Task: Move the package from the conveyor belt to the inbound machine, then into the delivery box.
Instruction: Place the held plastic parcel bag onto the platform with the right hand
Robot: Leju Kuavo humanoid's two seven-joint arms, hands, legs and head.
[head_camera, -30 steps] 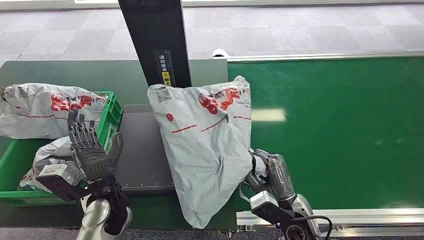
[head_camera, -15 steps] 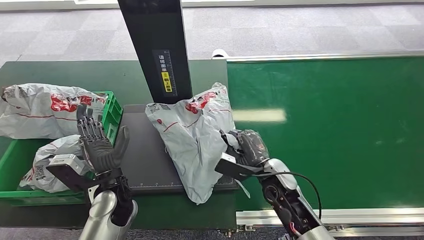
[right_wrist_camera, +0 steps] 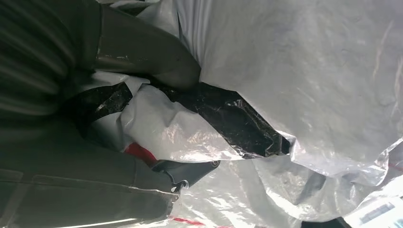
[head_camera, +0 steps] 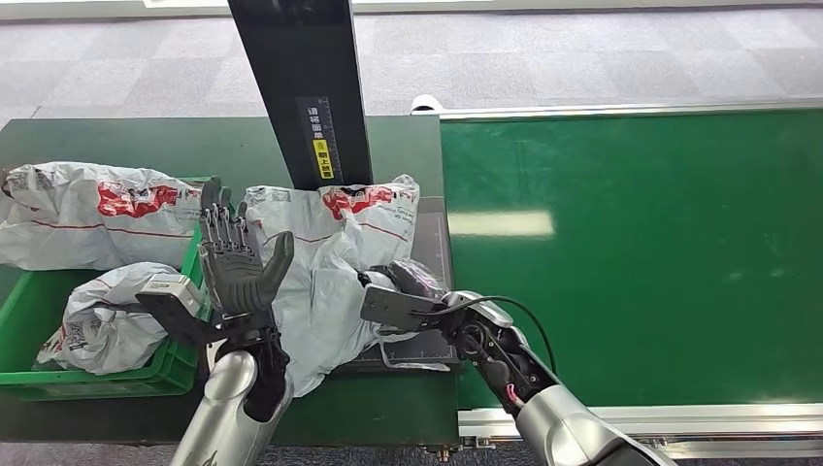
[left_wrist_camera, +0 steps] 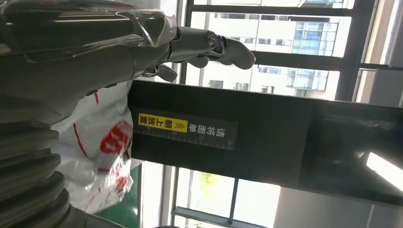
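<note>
Dragged leftward over the last second, the package (head_camera: 325,262) has left the green conveyor belt (head_camera: 631,252) and now lies spread across the grey plate of the inbound machine (head_camera: 432,243), one corner drooping over the near edge. Nearest me, the right hand (head_camera: 412,286) grips a bunch of the white plastic at the package's right side; in the right wrist view the thumb (right_wrist_camera: 147,52) presses into the crumpled film. The left hand (head_camera: 238,267) has risen and moved right, fingers spread and holding nothing, palm up against the package's left edge. To its left sits the green delivery box (head_camera: 29,374) with two other bags (head_camera: 97,209), and furthest back the machine's black post (head_camera: 306,87). I'd judge the machine step nearly finished; next, the package must be lifted into the delivery box.
</note>
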